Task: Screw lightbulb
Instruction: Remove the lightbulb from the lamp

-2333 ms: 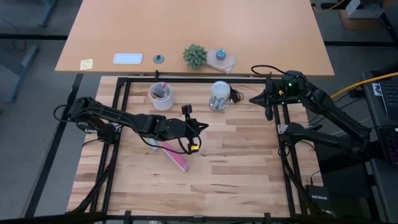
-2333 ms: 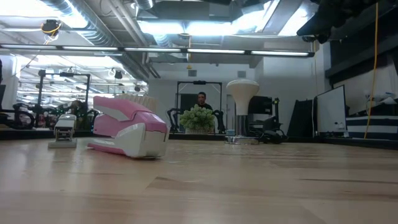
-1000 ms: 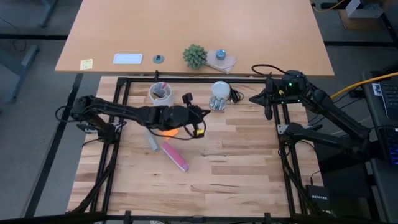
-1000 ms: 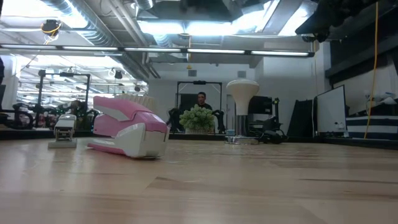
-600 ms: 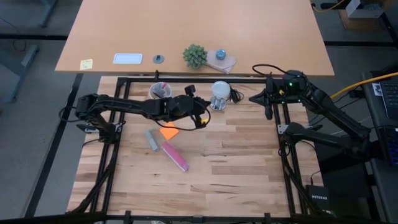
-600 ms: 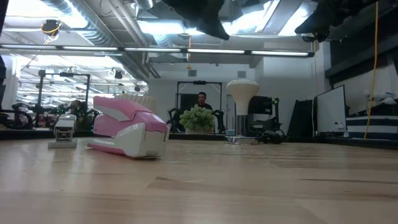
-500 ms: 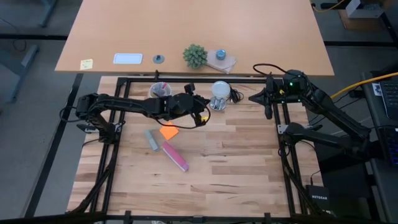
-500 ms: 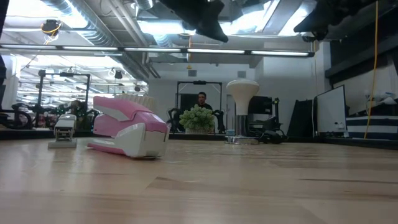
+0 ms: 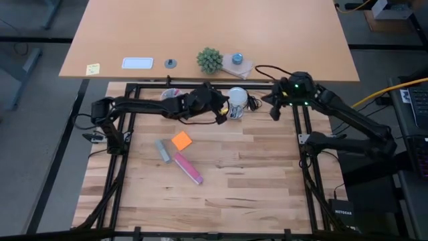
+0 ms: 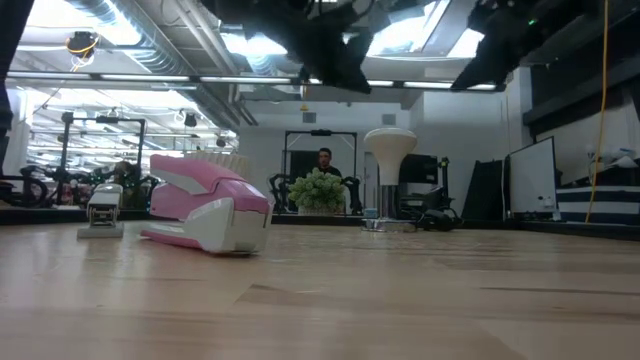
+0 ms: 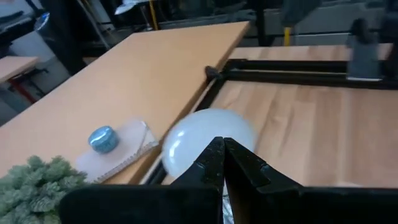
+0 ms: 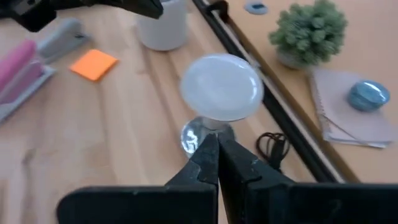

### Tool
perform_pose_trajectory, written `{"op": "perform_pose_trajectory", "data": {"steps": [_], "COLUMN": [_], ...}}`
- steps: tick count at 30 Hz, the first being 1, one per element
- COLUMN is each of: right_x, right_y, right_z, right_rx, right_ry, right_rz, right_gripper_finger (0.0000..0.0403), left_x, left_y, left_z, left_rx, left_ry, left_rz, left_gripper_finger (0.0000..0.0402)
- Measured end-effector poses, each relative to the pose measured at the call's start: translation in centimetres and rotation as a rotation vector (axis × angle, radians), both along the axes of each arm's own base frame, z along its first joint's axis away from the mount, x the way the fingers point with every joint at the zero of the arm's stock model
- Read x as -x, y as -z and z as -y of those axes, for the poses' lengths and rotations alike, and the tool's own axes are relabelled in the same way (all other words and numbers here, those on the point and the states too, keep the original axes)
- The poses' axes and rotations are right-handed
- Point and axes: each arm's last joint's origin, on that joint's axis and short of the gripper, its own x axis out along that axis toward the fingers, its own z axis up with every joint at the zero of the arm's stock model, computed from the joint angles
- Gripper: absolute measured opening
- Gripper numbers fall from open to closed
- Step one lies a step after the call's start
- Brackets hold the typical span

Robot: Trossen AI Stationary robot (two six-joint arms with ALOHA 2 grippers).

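Observation:
The white frosted lightbulb (image 9: 236, 98) stands upright with its base in the shiny metal socket (image 12: 200, 132) near the table's far edge. My left gripper (image 9: 221, 110) is shut just left of the bulb. In the low view my left gripper (image 10: 345, 66) hangs higher than the lightbulb (image 10: 390, 146), apart from it. In its wrist view the lightbulb (image 11: 205, 140) shows right behind the closed fingertips (image 11: 222, 163). My right gripper (image 9: 272, 111) is shut and in the air to the right of the lightbulb (image 12: 222, 86), pointing at it.
A white cup (image 9: 171, 100) with pens stands under my left arm. An orange sticky note (image 9: 181, 140), a grey stapler (image 9: 162, 150) and a pink stapler (image 9: 188, 167) lie at centre left. A black cord (image 9: 255, 102) trails from the socket. A black frame rail (image 9: 200, 85) borders the far edge.
My left gripper, shut throughout, has swung toward the table's far edge and right, sinking a little, and now hangs beside the lightbulb. My right gripper, also shut, has moved left toward the bulb and tipped further down. The bulb has stayed where it was.

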Motion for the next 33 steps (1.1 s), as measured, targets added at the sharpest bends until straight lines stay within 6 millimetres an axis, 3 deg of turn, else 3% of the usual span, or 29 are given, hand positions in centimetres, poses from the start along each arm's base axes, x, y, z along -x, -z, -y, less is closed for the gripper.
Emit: {"op": "perform_pose_trajectory", "data": {"steps": [18,24,33], "right_x": [-6.8,-7.3,-7.1], "right_y": [5.0,5.9,6.5], "right_z": [6.5,6.9,6.4], "right_rx": [0.188,0.169,0.046], "right_ry": [0.193,0.192,0.166], "right_rz": [-0.138,-0.156,-0.172], "right_gripper_finger": [0.0003,0.0003,0.0003], "left_x": [0.0,-0.4,-0.7], "left_y": [3.5,5.4,6.1], "left_z": [-7.7,-8.9,-9.0], "left_rx": [0.091,0.151,0.173], "left_ry": [-0.152,-0.134,-0.077], "left_rz": [0.096,0.108,0.093], "left_gripper_finger": [0.0000,0.0000,0.0000]}}
